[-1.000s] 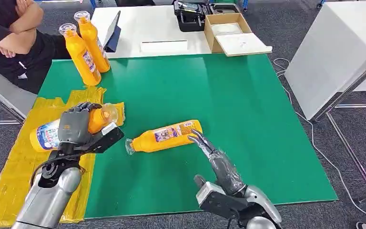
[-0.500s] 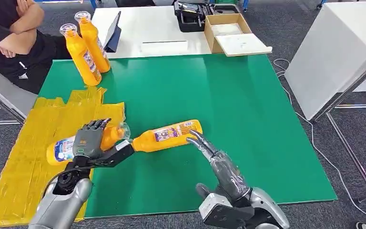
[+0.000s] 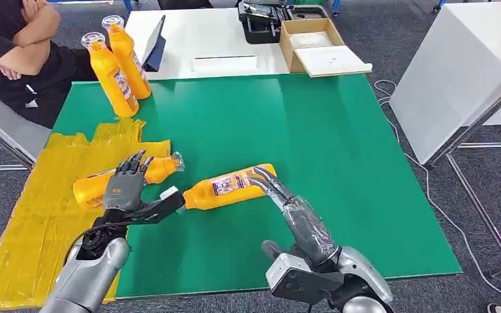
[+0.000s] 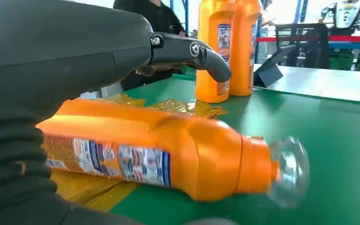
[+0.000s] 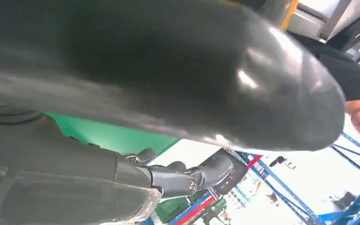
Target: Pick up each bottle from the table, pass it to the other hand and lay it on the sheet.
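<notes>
An orange bottle [image 3: 158, 169] lies on its side at the edge of the yellow sheet [image 3: 32, 222], its clear cap over the green mat. My left hand [image 3: 125, 189] hovers just in front of it with fingers spread, holding nothing; in the left wrist view the bottle [image 4: 168, 154] rests below the raised fingers [image 4: 192, 49]. A second orange bottle [image 3: 225, 186] lies on the mat [image 3: 313, 143], cap toward my left hand. My right hand [image 3: 293, 212] hovers high above the table, fingers stretched out and apart.
Two more orange bottles [image 3: 109, 77] [image 3: 129, 57] stand upright at the mat's far left corner. A person with folded arms [image 3: 19, 45] sits beyond it. A white table behind holds a cardboard box [image 3: 319, 45] and a tablet [image 3: 155, 45].
My left hand brought its bottle down onto the sheet, let go and opened its fingers. My right hand rose a little.
</notes>
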